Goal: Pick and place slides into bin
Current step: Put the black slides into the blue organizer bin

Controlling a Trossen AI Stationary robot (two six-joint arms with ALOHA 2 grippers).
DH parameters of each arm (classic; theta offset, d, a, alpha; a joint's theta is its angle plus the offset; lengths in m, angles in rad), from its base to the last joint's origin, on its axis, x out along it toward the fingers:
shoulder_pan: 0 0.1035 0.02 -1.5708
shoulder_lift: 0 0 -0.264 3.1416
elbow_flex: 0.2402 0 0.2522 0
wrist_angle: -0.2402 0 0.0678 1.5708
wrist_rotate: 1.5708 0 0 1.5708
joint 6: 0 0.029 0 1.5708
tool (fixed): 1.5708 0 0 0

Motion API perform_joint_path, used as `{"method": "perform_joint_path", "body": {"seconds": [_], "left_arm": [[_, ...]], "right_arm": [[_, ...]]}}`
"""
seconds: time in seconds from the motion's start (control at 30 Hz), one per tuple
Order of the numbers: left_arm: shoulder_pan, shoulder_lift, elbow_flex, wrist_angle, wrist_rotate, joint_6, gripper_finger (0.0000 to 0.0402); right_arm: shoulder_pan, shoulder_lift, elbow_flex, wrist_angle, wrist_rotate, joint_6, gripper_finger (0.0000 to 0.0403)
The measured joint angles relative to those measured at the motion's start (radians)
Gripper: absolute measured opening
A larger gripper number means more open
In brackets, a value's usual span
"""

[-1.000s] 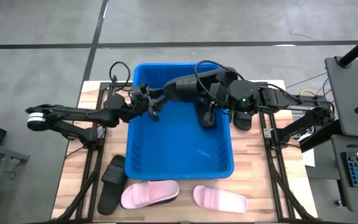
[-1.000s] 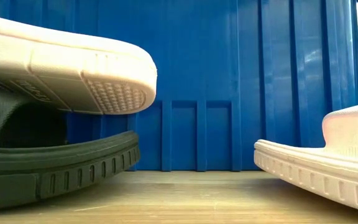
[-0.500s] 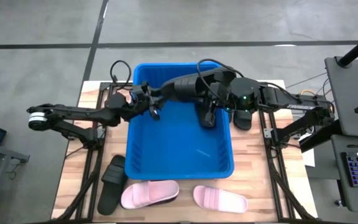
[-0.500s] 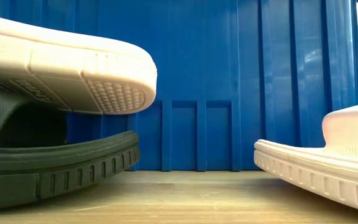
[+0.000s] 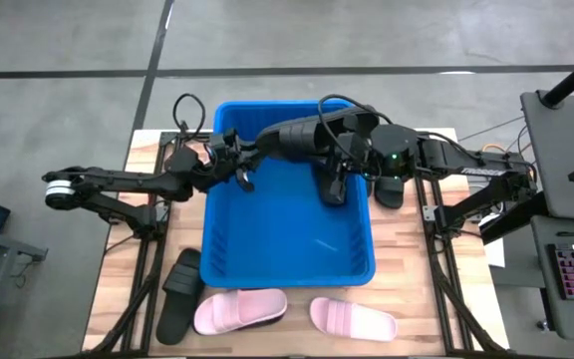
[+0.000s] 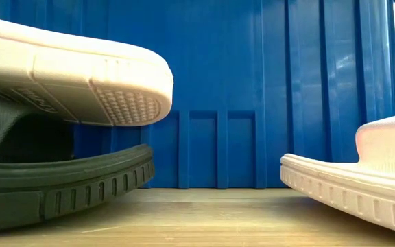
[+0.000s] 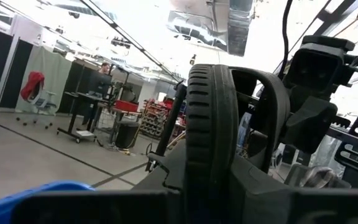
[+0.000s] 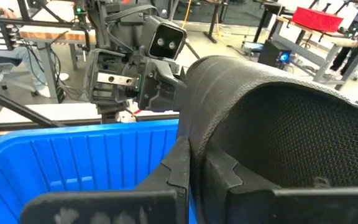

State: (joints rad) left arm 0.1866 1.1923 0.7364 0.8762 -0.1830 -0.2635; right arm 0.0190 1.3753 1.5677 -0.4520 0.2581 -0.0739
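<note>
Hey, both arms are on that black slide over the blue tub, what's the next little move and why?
Probably let go: the left claw and right claw both pinch the matte black ribbed-strap slide, which hangs above the large blue plastic bin, so it should drop inside.

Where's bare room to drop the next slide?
Free: the near half of the bin, up to its front wall; the table right of the bin's near corner. Crowded: the bin's far end, where left gripper and right gripper hold a black slide; the front strip, with pink slides and a second black slide.
</note>
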Motion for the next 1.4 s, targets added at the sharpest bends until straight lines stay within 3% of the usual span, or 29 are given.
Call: {"method": "perform_joint_path", "body": {"seconds": [0.13,0.3,0.47,0.67,0.9,1.23,1.4], "left_arm": [[0.021,-0.008,-0.005,0.001,0.011,-0.126,0.0026],[0.035,-0.018,-0.006,-0.004,0.015,-0.175,0.0026],[0.039,-0.035,-0.006,-0.014,0.004,-0.205,0.0026],[0.056,-0.108,-0.009,-0.242,0.042,-0.284,0.0026],[0.066,-0.171,-0.011,-0.395,0.101,-0.395,0.0026],[0.106,-0.213,-0.012,-0.528,0.248,-0.640,0.0026],[0.116,-0.195,-0.014,-0.529,0.369,-0.728,0.0026]], "right_arm": [[0.000,-0.004,0.005,-0.007,-0.001,-0.033,0.0023],[0.001,-0.008,0.027,-0.027,0.005,-0.090,0.0075],[0.002,-0.008,0.055,-0.110,0.131,-0.145,0.0128],[0.001,-0.007,0.135,-0.224,0.203,-0.201,0.0162],[0.001,-0.008,0.229,-0.261,0.206,-0.343,0.0167],[0.001,0.035,0.355,-0.498,0.148,-0.657,0.0160],[0.002,0.075,0.373,-0.573,0.055,-0.837,0.0156]]}}
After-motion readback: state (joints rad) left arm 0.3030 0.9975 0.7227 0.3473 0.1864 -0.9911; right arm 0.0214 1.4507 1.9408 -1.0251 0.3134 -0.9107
